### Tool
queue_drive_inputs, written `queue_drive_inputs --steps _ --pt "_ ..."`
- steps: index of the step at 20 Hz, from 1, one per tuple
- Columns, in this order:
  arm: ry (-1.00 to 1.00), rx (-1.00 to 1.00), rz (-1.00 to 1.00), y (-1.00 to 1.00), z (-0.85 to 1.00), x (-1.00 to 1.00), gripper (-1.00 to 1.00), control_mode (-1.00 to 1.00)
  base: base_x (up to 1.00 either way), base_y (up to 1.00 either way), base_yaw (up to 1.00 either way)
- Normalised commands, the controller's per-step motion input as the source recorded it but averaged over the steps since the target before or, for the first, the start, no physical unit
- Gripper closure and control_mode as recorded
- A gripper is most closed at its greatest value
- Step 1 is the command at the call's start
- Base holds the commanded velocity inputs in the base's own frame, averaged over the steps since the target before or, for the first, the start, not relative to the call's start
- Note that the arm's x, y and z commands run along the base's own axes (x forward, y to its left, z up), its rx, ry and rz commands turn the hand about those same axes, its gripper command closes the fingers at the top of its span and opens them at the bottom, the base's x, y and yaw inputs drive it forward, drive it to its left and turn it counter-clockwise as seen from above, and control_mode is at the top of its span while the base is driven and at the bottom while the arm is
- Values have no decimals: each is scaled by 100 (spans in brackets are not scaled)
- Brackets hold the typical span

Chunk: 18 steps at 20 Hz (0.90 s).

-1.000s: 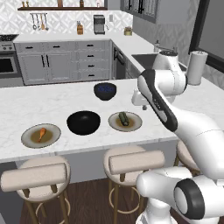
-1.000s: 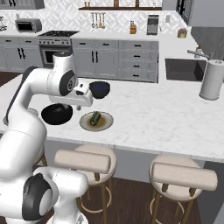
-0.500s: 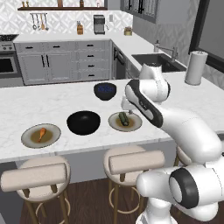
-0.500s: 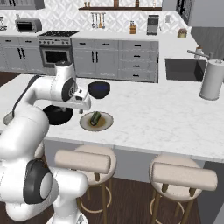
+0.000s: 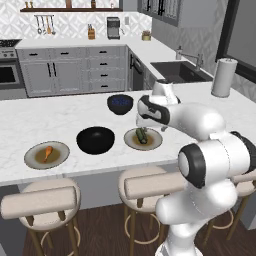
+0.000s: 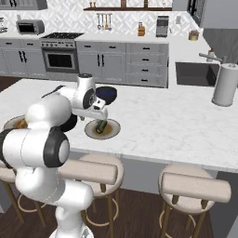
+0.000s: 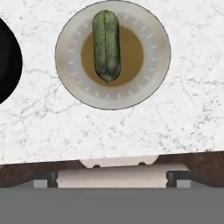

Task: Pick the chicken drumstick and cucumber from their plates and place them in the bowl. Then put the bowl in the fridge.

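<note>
The dark green cucumber point(image 7: 106, 45) lies on its plate point(image 7: 148, 83) on the white counter; both base views show it too, cucumber point(image 5: 142, 135) point(image 6: 100, 126) on plate point(image 5: 154, 144). My gripper point(image 5: 143, 125) point(image 6: 99, 117) hangs well above the counter, short of this plate, pointing down, open with nothing between its fingertips point(image 7: 43, 180). The black bowl point(image 5: 95, 139) point(image 7: 6, 61) stands left of that plate. Further left, the orange-brown chicken drumstick point(image 5: 47, 152) rests on the other plate point(image 5: 33, 161). The fridge is out of view.
A smaller dark bowl point(image 5: 120, 103) with a blue inside sits behind the cucumber plate. A paper towel roll point(image 5: 223, 77) and the sink point(image 5: 180, 71) are at the right. Padded stools point(image 5: 40, 201) point(image 7: 112, 177) stand under the counter's front edge.
The arm has swung down from above the counter, and the hand now hovers high near the cucumber plate. The food, plates and bowls have not moved.
</note>
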Motion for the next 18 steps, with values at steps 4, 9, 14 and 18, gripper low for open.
queue_drive_inputs --steps 4,9,14,18 --pt "28 1 0 -8 -26 52 -100 -100 0 0 0" --pt "23 0 0 0 -39 57 -100 -100 0 0 0" --pt "10 0 0 1 -52 57 -100 -100 0 0 0" --pt "6 0 0 1 -66 58 -100 -100 0 0 0"
